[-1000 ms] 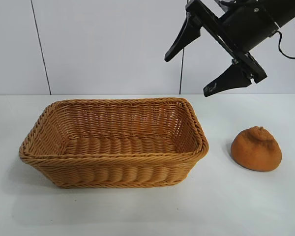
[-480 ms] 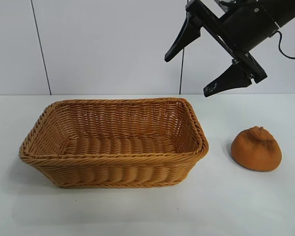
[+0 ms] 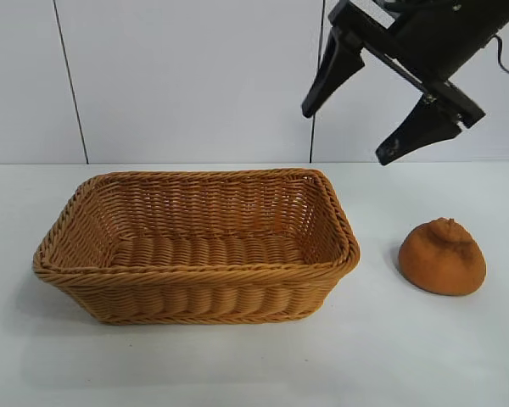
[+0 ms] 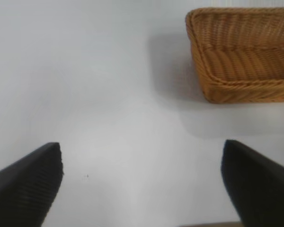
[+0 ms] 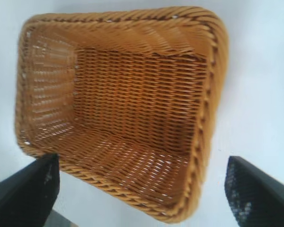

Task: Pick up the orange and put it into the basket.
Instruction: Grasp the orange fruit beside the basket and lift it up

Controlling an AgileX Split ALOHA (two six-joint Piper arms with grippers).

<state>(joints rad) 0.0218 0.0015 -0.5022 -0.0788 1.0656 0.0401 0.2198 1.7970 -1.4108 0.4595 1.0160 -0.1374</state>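
The orange (image 3: 442, 257), dull orange-brown with a wrinkled knob on top, sits on the white table to the right of the basket (image 3: 195, 270). The basket is a large, empty woven wicker one left of centre. My right gripper (image 3: 345, 136) hangs open and empty in the air above the basket's right end, up and to the left of the orange. In the right wrist view its open gripper (image 5: 141, 161) looks down into the basket (image 5: 208, 94); the orange is out of that view. My left gripper (image 4: 142, 151) is open and empty over bare table, with a corner of the basket (image 4: 241, 85) farther off.
The white table (image 3: 407, 356) runs around the basket and the orange. A pale wall (image 3: 187, 76) stands behind it. The left arm does not show in the exterior view.
My right gripper has shifted to the right, still open. The orange and basket have not moved.
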